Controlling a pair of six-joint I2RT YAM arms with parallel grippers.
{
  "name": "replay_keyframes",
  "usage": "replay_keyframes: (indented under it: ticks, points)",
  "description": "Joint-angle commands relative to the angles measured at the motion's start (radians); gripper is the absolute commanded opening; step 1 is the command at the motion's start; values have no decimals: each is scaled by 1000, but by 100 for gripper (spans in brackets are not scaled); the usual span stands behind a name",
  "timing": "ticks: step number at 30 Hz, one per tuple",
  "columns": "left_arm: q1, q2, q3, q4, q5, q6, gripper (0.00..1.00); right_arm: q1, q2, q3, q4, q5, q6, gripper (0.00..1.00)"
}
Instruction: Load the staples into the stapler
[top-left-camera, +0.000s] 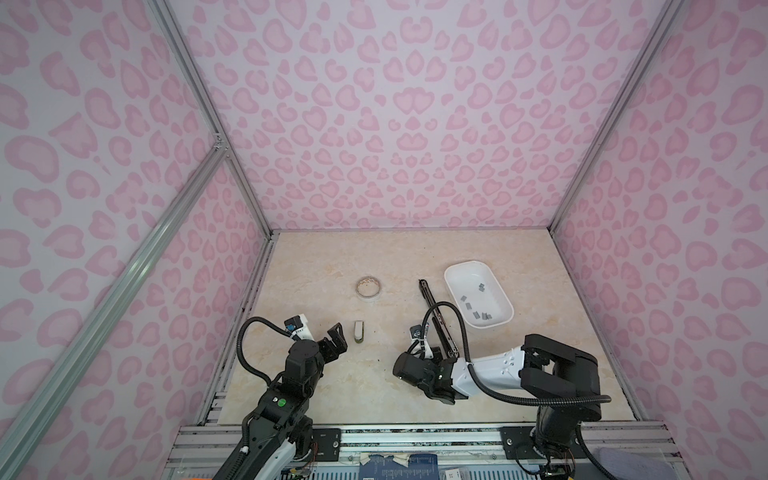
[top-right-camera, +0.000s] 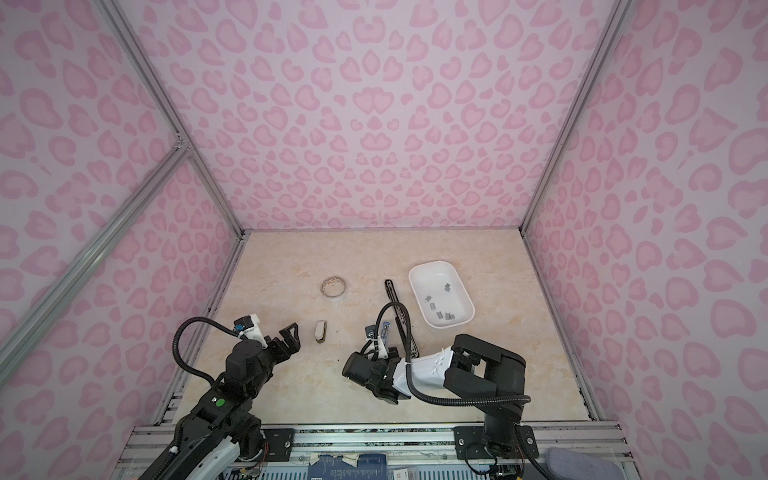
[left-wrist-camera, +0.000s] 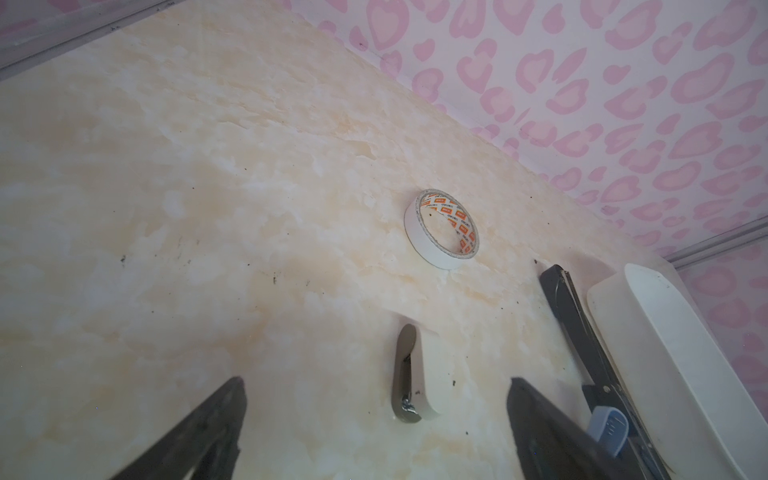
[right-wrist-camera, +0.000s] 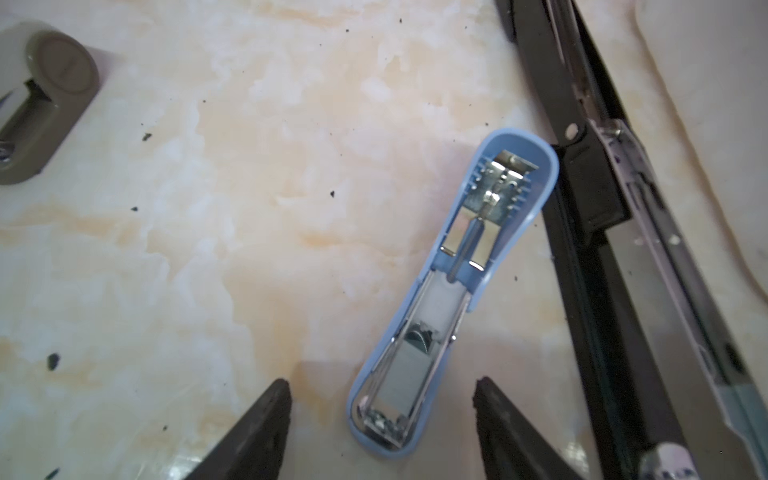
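Apparently the loading has hardly begun. Taking the table as a clock face in a top view, with 12 at the back wall, the staples all lie loose in the tray at 2 o'clock, and neither tool carries one.

The blue stapler lies opened near the centre with its metal channel facing up. Something glints at its front end, but whether that is a strip cannot be told. The black stapler lies unfolded just beside it, running from 12 toward 5 o'clock between it and the tray. A small stapler sits shut at 9 o'clock.

The right gripper hovers over the blue stapler, fingers spread to either side of it and apart from it, pinching nothing. The left gripper is spread wide and empty, just at 8 o'clock of the small stapler. By this reading, opening is done for two staplers. Left to do are fetching a strip from the tray, seating it and closing.

A tape roll rests at 11 o'clock. The tabletop is pale beige marble-look, flecked with dark specks. Pink leopard-print walls on aluminium rails enclose the table on three sides.
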Motion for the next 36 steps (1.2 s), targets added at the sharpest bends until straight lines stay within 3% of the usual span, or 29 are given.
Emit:
replay_keyframes:
  ticks: [1, 6, 15, 23, 27, 36]
  points:
    - [1, 8, 22, 31, -1, 12, 99, -14, 20, -9, 30, -46, -3, 56]
    - [1, 16, 20, 40, -3, 12, 98, -20, 59, 19, 54, -79, -32, 39]
    - [1, 74, 35, 68, 12, 18, 97, -21, 118, 46, 118, -125, -95, 34]
    - [1, 140, 53, 94, 31, 28, 98, -48, 110, 37, 122, -117, -88, 60]
    - [1, 153, 49, 100, 32, 30, 98, -57, 138, 62, 113, -120, -84, 63]
    - [0, 126, 48, 93, 39, 37, 99, -48, 140, 57, 147, -153, -119, 31]
